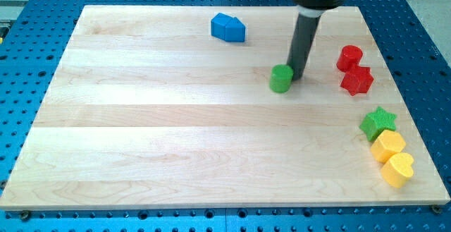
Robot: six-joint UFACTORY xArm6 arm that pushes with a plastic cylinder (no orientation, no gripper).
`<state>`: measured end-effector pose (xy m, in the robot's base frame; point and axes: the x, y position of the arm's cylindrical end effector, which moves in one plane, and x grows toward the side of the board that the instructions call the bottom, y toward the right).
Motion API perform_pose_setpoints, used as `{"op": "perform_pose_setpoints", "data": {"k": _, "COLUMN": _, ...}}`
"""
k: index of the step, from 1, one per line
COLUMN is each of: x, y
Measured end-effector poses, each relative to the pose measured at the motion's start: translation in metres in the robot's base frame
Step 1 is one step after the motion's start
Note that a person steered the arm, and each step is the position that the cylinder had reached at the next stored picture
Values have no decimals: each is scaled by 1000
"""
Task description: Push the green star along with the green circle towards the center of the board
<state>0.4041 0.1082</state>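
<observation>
My tip point(299, 74), a bare rod with no hand to open, touches the green circle point(282, 78), far from the green star point(378, 123); I think it must fetch the star next.

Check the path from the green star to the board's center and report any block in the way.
Nothing visible blocks it. The green star sits at the view's right edge, touching only the yellow block below it. My tip is beside the green circle, far from the star.
</observation>
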Motion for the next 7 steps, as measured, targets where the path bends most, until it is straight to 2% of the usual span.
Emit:
{"op": "perform_pose_setpoints", "data": {"k": 1, "x": 60, "y": 14}}
{"op": "perform_pose_setpoints", "data": {"k": 4, "x": 63, "y": 224}}
{"op": "perform_pose_setpoints", "data": {"k": 5, "x": 64, "y": 237}}
{"op": "perform_pose_setpoints", "data": {"k": 7, "x": 77, "y": 205}}
